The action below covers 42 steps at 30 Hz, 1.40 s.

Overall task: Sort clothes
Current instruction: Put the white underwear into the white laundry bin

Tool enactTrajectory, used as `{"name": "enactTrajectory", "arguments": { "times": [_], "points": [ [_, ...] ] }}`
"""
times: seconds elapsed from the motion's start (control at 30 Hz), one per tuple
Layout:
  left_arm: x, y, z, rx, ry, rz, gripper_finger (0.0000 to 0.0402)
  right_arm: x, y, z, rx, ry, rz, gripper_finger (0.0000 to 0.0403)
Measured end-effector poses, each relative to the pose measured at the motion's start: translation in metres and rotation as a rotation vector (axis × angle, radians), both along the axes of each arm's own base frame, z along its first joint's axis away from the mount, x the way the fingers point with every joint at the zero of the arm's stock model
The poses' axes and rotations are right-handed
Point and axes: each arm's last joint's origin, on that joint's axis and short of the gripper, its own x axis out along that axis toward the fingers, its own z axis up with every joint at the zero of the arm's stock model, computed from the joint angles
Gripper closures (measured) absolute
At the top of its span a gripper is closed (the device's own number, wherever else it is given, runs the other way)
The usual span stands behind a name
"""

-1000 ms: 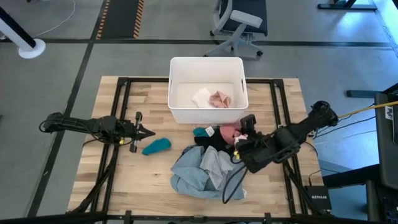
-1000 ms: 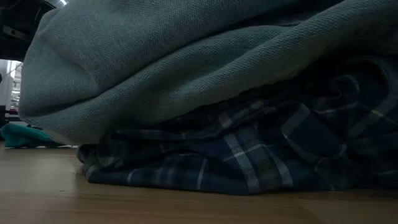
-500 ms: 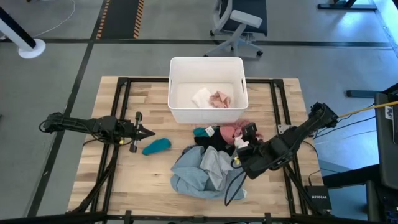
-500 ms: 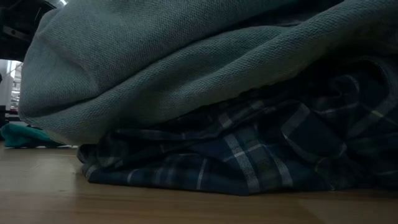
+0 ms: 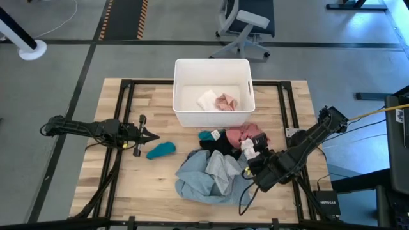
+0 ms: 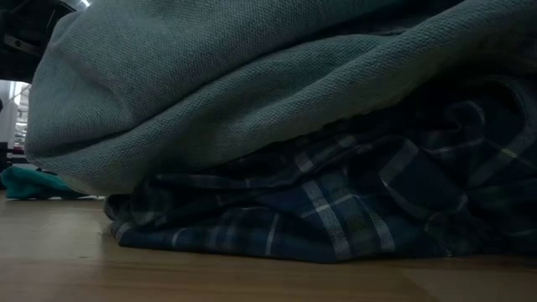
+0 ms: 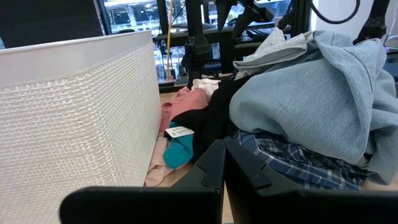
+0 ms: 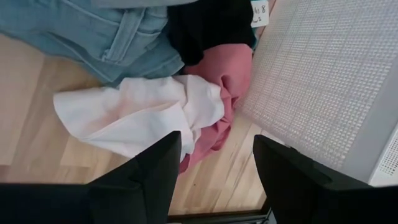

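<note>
Teal fabric, a small teal piece [image 5: 160, 150], is seen at centre left of the high view, just beside the left gripper [image 5: 152, 135], whose fingers are pressed together. At centre, the grey-blue shirt [image 5: 208, 176] is heaped over the plaid shirt [image 6: 336, 210], below the white bin [image 5: 213, 92]. Right of centre, the right gripper [image 5: 252, 153], fingers spread apart, is held above a white piece [image 8: 143, 118] and a pink piece [image 8: 221, 93].
</note>
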Motion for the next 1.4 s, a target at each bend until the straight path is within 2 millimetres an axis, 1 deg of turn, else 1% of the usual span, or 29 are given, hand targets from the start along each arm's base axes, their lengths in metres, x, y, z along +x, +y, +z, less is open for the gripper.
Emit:
{"name": "enactTrajectory", "arguments": {
  "times": [1.4],
  "points": [
    [0.0,0.0,0.0001,0.0,0.0,0.0,0.04,0.0006,-0.0004,0.0006,-0.009,-0.036,-0.033,0.0182]
  ]
}}
